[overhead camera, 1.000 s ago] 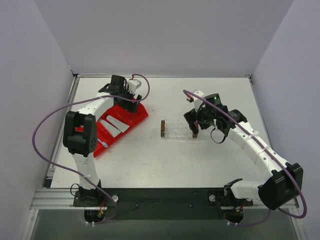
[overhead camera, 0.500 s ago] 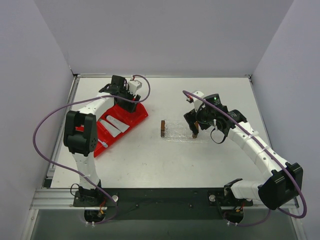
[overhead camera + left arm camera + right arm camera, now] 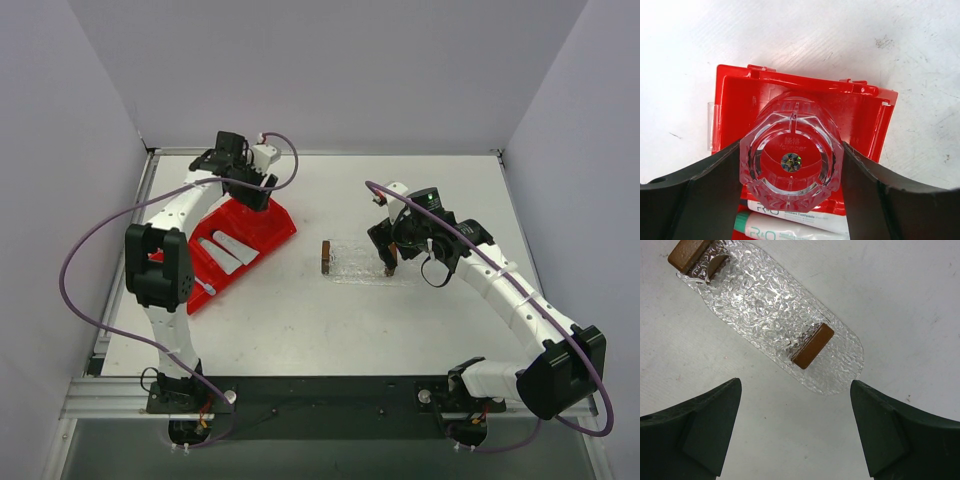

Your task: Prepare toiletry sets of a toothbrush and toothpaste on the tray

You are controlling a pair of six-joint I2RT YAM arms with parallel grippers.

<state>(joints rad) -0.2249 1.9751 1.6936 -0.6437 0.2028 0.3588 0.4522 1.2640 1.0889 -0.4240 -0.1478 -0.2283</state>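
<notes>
1. Since the earlier top view, the left gripper (image 3: 790,167) has shifted and is now hanging over the far end of the red compartmented plastic bin (image 3: 737,95). The right arm is keeping its pose.
2. The left jaws are clamping a clear faceted plastic cup (image 3: 790,117), with one black finger (image 3: 715,185) pressing against each side. Whether the cup is resting on the bin floor or is lifted off it cannot be told.
3. Two pale, flat toothpaste tubes (image 3: 805,216) with printed lettering are lying side by side in the bin, just on the near side of the cup.
4. The right gripper (image 3: 795,387) is hovering with its jaws spread wide, gripping nothing, above the right end of the flat, clear, textured plastic tray (image 3: 760,305).
5. The tray is lying flat on the white table (image 3: 300,310), to the right of the bin and well apart from it.
6. Two brown blocks (image 3: 812,345) are standing on the tray, one at its left end and one toward its right end.
</notes>
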